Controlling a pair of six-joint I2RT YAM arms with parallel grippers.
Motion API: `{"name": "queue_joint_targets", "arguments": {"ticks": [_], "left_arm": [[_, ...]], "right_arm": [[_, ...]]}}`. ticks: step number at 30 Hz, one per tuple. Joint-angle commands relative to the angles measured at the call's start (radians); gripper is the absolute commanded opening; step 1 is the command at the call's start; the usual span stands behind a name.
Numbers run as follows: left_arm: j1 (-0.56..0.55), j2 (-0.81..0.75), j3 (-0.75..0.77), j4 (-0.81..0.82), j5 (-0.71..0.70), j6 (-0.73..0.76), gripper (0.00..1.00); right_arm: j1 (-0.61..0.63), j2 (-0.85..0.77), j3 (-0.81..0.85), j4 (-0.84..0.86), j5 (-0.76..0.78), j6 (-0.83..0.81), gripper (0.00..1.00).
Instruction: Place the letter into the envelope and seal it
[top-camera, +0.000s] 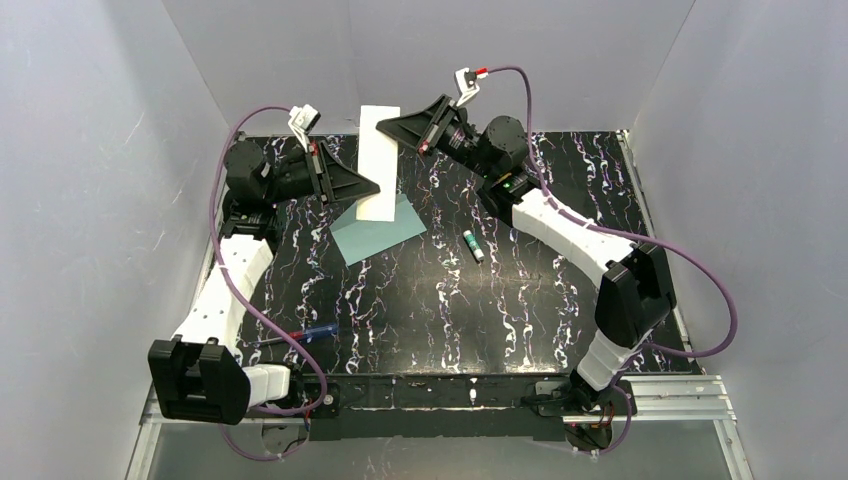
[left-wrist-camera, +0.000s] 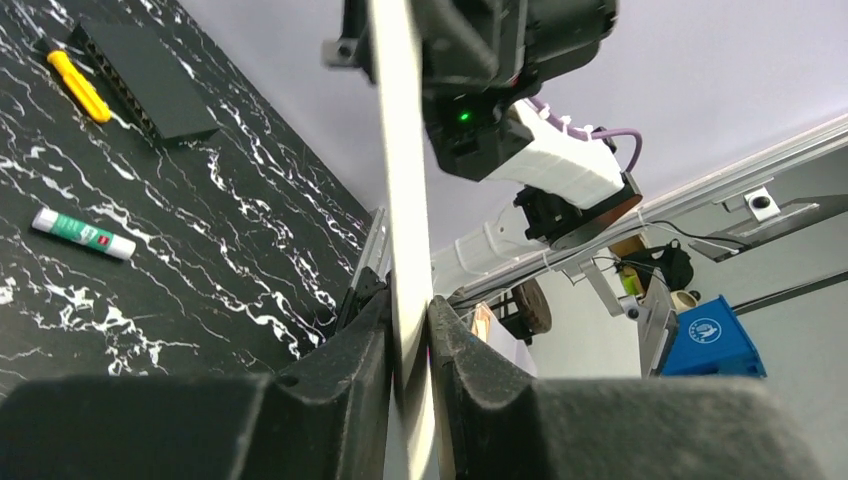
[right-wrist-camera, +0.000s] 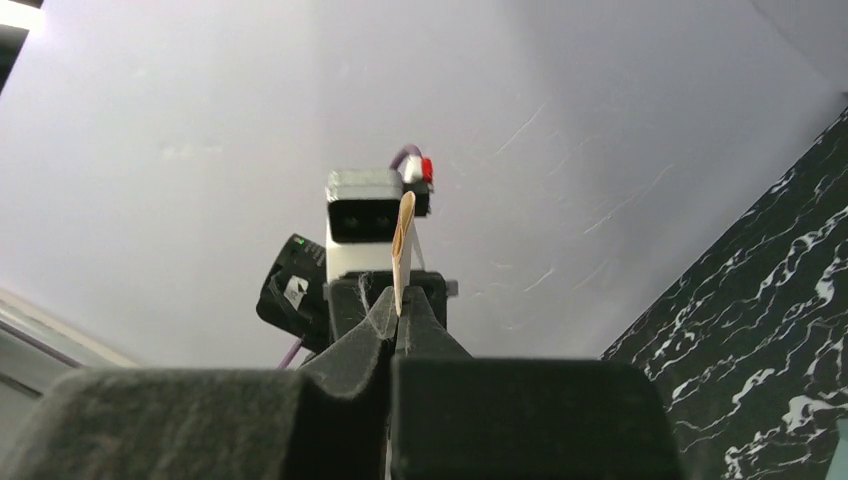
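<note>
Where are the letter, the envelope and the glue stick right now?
letter (top-camera: 380, 150), top view, middle of the pale sheet.
envelope (top-camera: 380, 238), top view, centre of its teal face.
glue stick (top-camera: 474, 245), top view, middle of its tube.

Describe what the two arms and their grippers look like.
The left arm and right arm share white moulded links between black joint housings. The left gripper and right gripper are black wedges tapering to two fingers. A purple cable runs along each arm. A green light glows on the right arm.
</note>
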Motion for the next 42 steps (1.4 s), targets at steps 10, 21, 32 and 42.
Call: {"name": "queue_joint_targets", "arguments": {"ticks": [10,21,32,42], "left_arm": [[-0.006,-0.097,-0.095,0.010,0.062,0.003,0.00],[-0.007,-0.050,-0.051,0.010,-0.044,-0.039,0.00],[-0.007,-0.038,-0.045,0.011,-0.046,-0.040,0.00],[-0.006,-0.045,-0.074,-0.021,-0.087,-0.029,0.46]], "right_arm": [[0.002,-0.047,0.070,-0.001,0.038,-0.132,0.31],[0.023,-0.131,-0.096,0.019,-0.016,-0.036,0.55],[0.059,-0.133,-0.108,0.017,0.029,-0.027,0.20],[0.058,-0.166,-0.078,-0.270,0.164,-0.189,0.01]]}}
